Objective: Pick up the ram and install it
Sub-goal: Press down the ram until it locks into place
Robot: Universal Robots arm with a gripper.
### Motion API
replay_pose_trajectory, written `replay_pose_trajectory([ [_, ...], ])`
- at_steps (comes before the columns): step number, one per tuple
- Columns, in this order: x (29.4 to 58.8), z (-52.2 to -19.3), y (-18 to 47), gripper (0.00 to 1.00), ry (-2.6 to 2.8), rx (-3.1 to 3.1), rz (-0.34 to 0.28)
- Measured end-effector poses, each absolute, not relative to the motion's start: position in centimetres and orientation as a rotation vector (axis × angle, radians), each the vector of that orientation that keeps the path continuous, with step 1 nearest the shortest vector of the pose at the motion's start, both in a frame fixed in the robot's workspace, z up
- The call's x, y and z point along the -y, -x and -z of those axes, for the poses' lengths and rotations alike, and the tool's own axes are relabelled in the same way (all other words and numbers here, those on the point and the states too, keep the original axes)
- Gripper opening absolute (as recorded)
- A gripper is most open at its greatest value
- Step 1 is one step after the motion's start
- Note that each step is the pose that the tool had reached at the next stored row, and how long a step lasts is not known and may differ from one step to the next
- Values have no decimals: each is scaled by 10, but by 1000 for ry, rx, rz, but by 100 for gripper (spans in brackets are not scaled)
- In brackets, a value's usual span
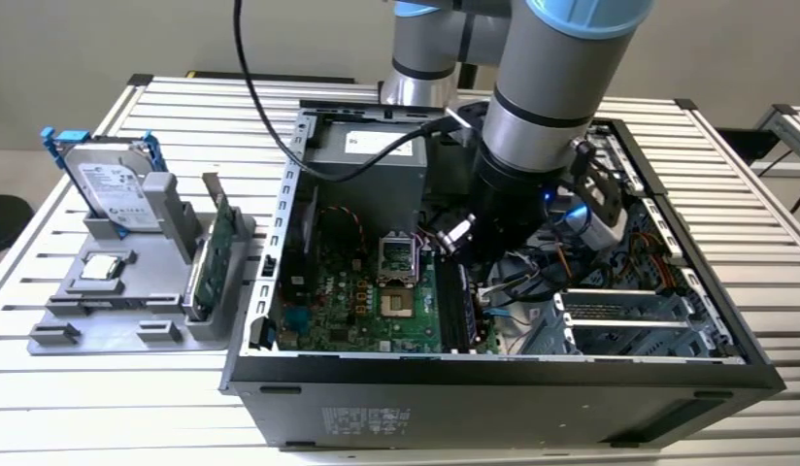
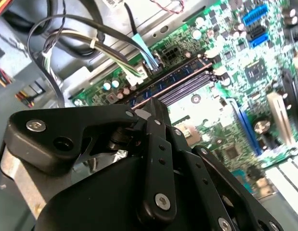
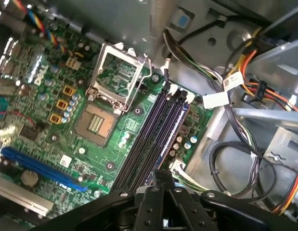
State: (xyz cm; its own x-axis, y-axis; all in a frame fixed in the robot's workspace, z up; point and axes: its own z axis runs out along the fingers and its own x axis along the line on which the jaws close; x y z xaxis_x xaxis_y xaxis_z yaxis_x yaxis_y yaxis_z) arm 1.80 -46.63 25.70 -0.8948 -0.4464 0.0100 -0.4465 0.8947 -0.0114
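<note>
Fingers (image 3: 161,179) are closed without the ram, low over the memory slots (image 3: 156,132). It's not in hand, I reckon; seating isn't finished.

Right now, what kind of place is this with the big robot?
Probably a robot lab or workshop for building computers: an open computer case on a slatted metal table, and a grey tray holding a hard drive.
</note>
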Motion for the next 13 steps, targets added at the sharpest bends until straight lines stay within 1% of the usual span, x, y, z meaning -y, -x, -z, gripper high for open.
replay_pose_trajectory([
  [13, 466, -256, -18, 0, -1023, 2964, -22],
])
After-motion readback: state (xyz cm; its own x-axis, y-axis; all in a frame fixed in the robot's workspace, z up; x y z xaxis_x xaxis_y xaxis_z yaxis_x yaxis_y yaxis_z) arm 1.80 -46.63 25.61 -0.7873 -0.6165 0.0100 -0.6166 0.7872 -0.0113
